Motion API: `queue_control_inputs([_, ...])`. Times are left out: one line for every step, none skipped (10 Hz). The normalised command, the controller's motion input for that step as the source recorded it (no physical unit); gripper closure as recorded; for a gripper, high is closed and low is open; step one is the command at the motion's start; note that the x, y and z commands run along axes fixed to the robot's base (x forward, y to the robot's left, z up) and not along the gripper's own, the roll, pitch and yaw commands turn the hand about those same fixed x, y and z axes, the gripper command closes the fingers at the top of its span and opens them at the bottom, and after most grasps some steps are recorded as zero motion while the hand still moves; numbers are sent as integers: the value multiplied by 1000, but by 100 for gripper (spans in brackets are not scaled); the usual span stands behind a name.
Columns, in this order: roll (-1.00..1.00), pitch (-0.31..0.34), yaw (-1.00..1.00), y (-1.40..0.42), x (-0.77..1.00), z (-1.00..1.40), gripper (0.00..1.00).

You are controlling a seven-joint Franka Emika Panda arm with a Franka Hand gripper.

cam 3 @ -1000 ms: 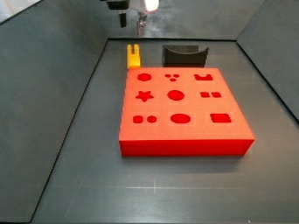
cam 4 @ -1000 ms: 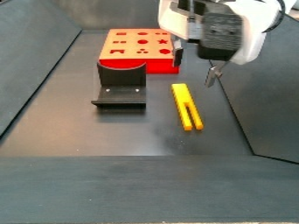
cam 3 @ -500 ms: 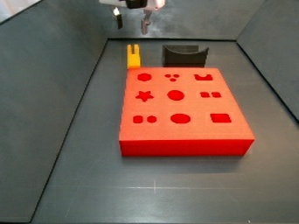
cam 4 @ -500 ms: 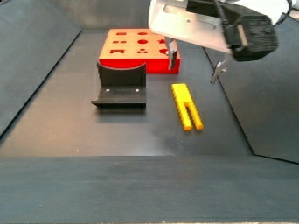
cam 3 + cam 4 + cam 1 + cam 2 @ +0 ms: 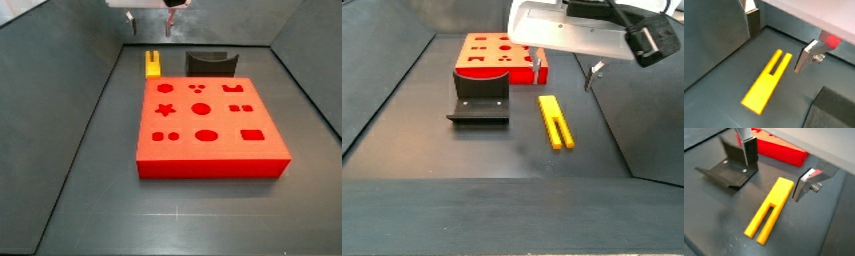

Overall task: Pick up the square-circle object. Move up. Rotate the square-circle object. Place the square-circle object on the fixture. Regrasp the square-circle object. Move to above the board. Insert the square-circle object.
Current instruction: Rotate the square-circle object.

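Observation:
The square-circle object (image 5: 556, 121) is a slim yellow bar with a slot at one end. It lies flat on the dark floor beside the fixture (image 5: 478, 100) and shows in both wrist views (image 5: 767, 82) (image 5: 769, 210). My gripper (image 5: 564, 73) hangs open above the object's middle, with one silver finger (image 5: 749, 150) on each side and nothing between them. The red board (image 5: 207, 125) with its shaped holes lies flat. In a side view the object (image 5: 152, 63) sits behind the board, left of the fixture (image 5: 211, 63), and only the gripper's (image 5: 151, 10) fingertips show at the top edge.
Sloping grey walls (image 5: 80, 70) enclose the floor on the left, right and back. The board's edge (image 5: 781, 150) and the fixture (image 5: 727, 168) stand close to the fingers.
The gripper has turned about its wrist, so both fingers now show spread apart over the yellow object. The object, fixture and board have not moved.

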Motion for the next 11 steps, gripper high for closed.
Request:
queue_control_inputs([11,-47,643,0,30,-26,0])
queue_control_inputs([11,-46,492,0,29,-27,0])
queue_control_inputs([11,-46,236,0,27,-28,0])
queue_control_inputs([0,0,0,0,0,-1000,0])
queue_control_inputs([1,-10,-60,1,7,-1000,0])
queue_control_inputs([-3,-27,-57,2,18,-1000,0])
queue_control_inputs([-17,-32,-45,7,25,-1000,0])
queue_control_inputs([-25,-35,-39,9,31,-1000,0])
queue_control_inputs([-43,-34,-27,12,41,-1000,0])
queue_control_inputs([-56,-35,-19,13,47,-963,0])
queue_control_inputs([-69,-44,-9,13,49,-800,0])
